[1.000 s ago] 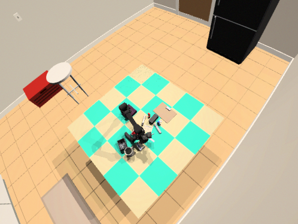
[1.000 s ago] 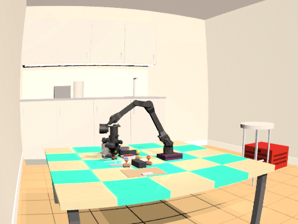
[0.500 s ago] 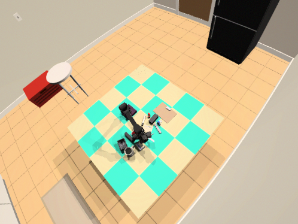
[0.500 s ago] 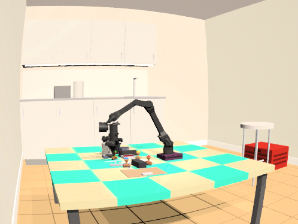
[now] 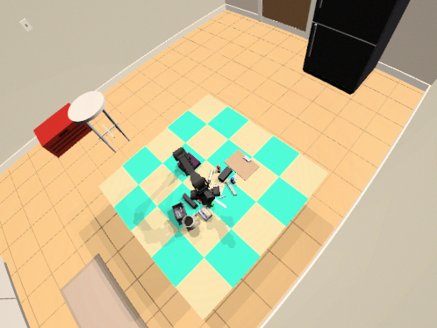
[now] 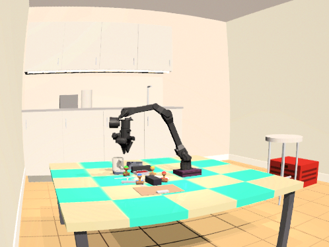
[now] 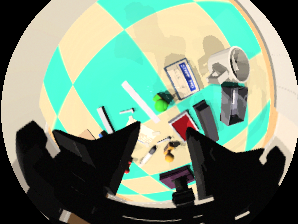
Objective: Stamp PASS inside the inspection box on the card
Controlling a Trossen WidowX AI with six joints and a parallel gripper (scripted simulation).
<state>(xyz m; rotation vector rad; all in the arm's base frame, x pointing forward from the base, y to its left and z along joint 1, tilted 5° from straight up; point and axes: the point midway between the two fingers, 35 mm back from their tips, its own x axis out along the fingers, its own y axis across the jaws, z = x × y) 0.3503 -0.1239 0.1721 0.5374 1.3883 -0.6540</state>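
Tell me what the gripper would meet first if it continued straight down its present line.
Probably the green-knobbed stamp, just below the gripper; depth is unclear, so it might narrowly miss.

Arm: one black jointed arm, raised from its foot, bent over at the elbow and reaching outward
Forearm: running nearly level, sloping slightly down toward the wrist
Wrist: bent so that the hand end hangs straight down
Gripper [image 5: 210, 201] [image 6: 124, 152] [image 7: 164, 127]: pointing downward, raised, nothing held
Fingers: parted, a gap between the two dark, tapered tips
Opening: partway, both fingers visible from the wrist
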